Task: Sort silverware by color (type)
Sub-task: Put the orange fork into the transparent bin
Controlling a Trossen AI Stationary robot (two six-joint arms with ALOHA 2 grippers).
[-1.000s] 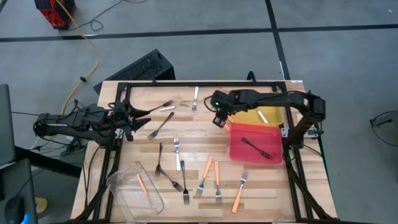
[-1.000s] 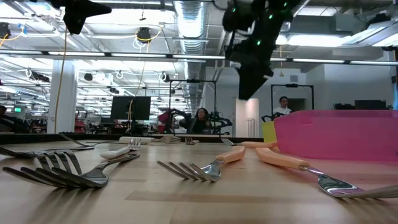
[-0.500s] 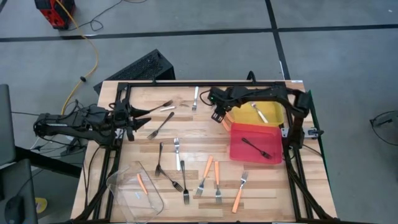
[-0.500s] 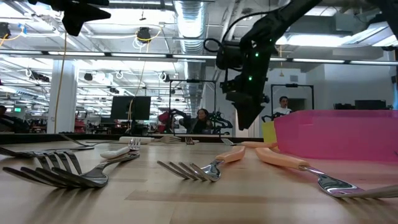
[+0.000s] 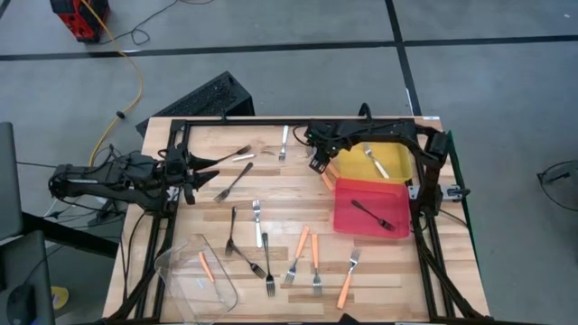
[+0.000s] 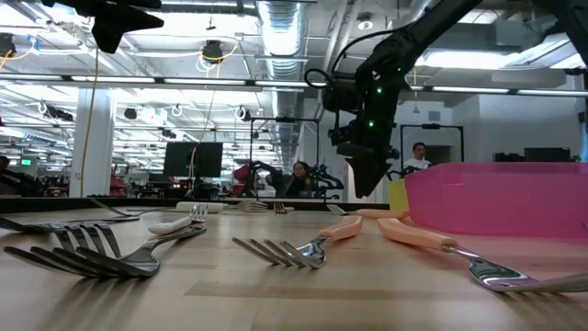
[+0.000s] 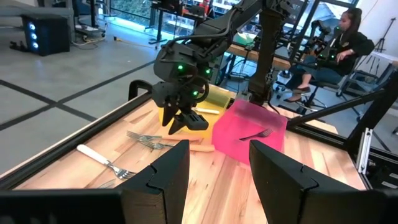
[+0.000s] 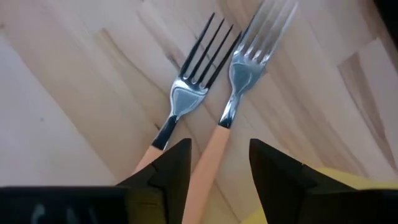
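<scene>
The left arm lies level over the table (image 5: 271, 194) edge far left of the red tray (image 5: 372, 235), its left gripper (image 5: 206, 165) facing that tray with fingers (image 7: 163, 177) apart and nothing between them. The tub (image 5: 194, 275), left of and nearer than the red tray, holds one tub fork (image 5: 206, 266), orange and lying slantwise.

Between the left gripper and the red tray, loose forks lie flat on the wood:
- Dark forks (image 5: 233, 181) lie mostly slantwise.
- A white fork (image 5: 257, 221) runs front to back, as does a far fork (image 5: 284, 142) at the back rail.
- Three orange forks (image 5: 315, 257) lie just left of the red tray's near corner, long axes roughly front to back; the rightmost has its tines at the far end.

The right arm reaches leftward from its base beside the red tray, bent down over the tray's far left corner. The right gripper (image 5: 320, 164) hangs above the wood, fingers (image 8: 171, 165) apart and holding nothing. Directly below it lies a fork pair (image 8: 180, 102), orange-handled and side by side. Their tines point away from the gripper and their handles run back between its fingers.

The yellow tray (image 5: 357, 167), touching the red tray's far side, holds one cream fork (image 5: 377, 162), slantwise. The red tray holds one black fork (image 5: 372, 215), diagonal.
</scene>
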